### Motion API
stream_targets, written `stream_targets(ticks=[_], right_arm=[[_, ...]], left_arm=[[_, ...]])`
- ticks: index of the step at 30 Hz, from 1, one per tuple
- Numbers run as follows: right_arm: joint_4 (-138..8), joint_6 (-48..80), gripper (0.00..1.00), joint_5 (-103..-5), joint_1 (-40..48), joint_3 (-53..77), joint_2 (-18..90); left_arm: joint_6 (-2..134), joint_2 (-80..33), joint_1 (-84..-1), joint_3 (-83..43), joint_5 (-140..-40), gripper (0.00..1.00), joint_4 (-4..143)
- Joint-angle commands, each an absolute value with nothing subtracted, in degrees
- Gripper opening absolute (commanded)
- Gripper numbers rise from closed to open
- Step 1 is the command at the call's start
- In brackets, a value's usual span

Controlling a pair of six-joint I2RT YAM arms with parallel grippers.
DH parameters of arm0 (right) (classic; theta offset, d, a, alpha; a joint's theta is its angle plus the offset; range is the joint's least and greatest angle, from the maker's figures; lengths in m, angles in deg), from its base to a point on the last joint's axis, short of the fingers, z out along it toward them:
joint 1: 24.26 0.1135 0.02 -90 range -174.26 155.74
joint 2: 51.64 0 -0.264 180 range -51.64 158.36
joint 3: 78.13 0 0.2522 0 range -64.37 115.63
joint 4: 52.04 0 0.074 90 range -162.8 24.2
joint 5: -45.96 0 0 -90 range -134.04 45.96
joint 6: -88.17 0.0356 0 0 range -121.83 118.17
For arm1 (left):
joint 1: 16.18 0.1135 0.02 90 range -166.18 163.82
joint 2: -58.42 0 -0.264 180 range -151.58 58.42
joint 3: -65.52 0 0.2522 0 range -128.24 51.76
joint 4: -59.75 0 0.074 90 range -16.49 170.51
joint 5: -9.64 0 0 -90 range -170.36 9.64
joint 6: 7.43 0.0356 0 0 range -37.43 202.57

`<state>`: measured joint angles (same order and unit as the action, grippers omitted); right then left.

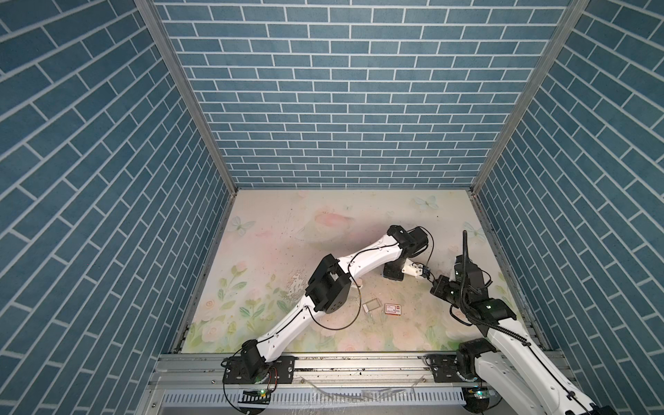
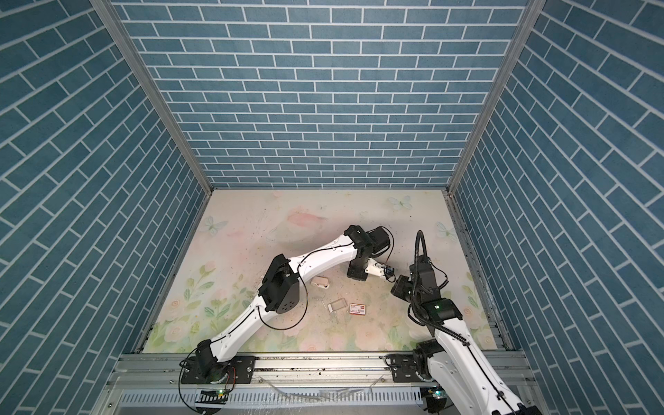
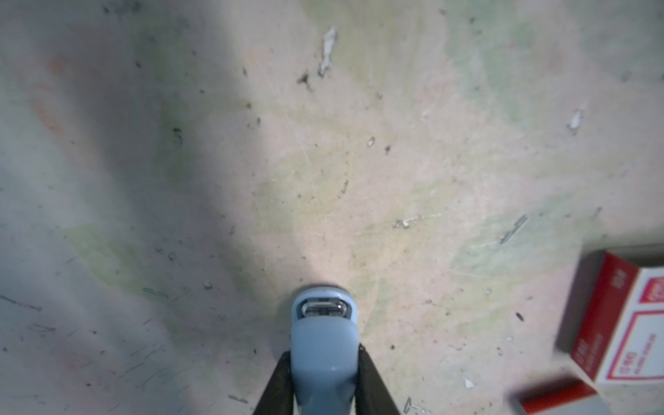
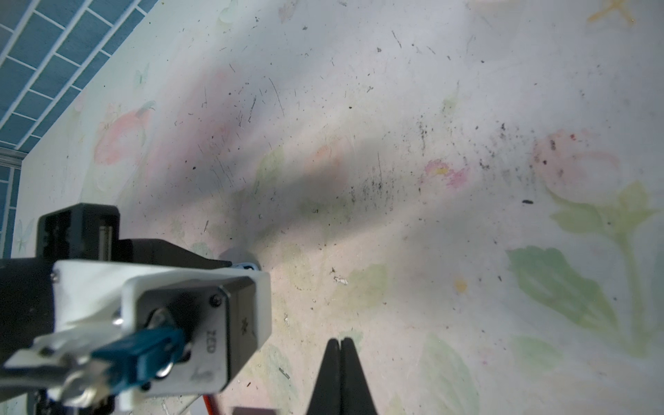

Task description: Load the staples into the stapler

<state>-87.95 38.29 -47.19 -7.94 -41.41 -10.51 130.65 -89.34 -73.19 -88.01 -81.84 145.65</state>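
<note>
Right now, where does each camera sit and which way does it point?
Both top views: high over the front, looking down at the floral table; left arm and right arm show.
Left wrist: on the left arm, looking along the left pincer, shut on a light-blue stapler.
Right wrist: on the right arm, looking past the shut right pincer at the left wrist camera.
Shared: both top views and the left wrist view show the staple box.

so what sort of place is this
Probably a robot test cell, not a real room: printed blue brick walls on an aluminium frame, a scuffed floral mat, and a left arm and right arm bolted to a front rail.
</note>
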Motion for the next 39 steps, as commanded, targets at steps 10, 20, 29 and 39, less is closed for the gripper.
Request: stream_targets(ticks=[10,20,29,39], right_arm=[[-90.0,38.9,0.0,-45.4,-8.1,-41.9,-11.0],[-90.3,38.3,0.0,-44.5,-8.2,-42.3,-11.1],[-90.6,38.0,0.0,-44.3,-8.1,-42.0,-11.0],[-91.2,37.8,0.0,-44.3,-8.2,-41.8,-11.3]], left_arm=[[129.5,-84.5,-72.9,-81.3,-82.7,0.2,146.5],[128.0,-80.8,-72.6,-75.3,-83.2,0.25,141.9],[127.5,-79.5,-72.5,-73.6,-83.0,0.31,140.4],[127.4,-77.9,-72.6,-71.7,-83.0,0.35,139.4]])
